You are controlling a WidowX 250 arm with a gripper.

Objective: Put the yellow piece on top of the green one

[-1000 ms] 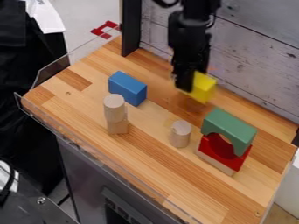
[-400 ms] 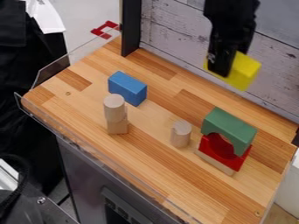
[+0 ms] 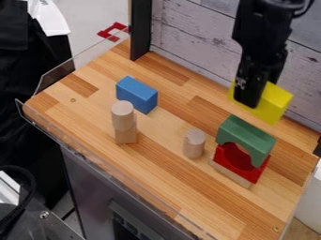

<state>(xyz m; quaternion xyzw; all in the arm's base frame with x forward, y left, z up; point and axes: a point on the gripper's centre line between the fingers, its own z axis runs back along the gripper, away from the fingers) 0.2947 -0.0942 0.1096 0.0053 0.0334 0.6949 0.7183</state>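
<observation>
Well, the clear guard (image 3: 55,80) edges the wooden board (image 3: 163,180) at the far left, from about ten toward seven o'clock. A two-piece pale wooden stack stands at ten o'clock from the board's middle, its round upper piece (image 3: 123,115) resting on a lower pale block (image 3: 126,135). The blue rectangular block (image 3: 134,95) lies just beyond it, toward one o'clock, its long axis running from ten to four. The single wooden cylinder (image 3: 194,143) stands upright near the middle, at nine o'clock from the arch pile and apart from it. In that pile a thin pale piece (image 3: 231,173) lies lowest, the red notched block (image 3: 237,164) on it, and the green arch (image 3: 246,136) on top, opening downward, its length running ten to four. The plank wall (image 3: 201,40) rises behind.

The yellow block (image 3: 274,102) is in the air at one o'clock from the green arch, apart from it, its long axis running roughly ten to four, much like the arch's. The black gripper (image 3: 249,97) hangs down from twelve o'clock and is clamped on the yellow block toward its ten o'clock end.
</observation>
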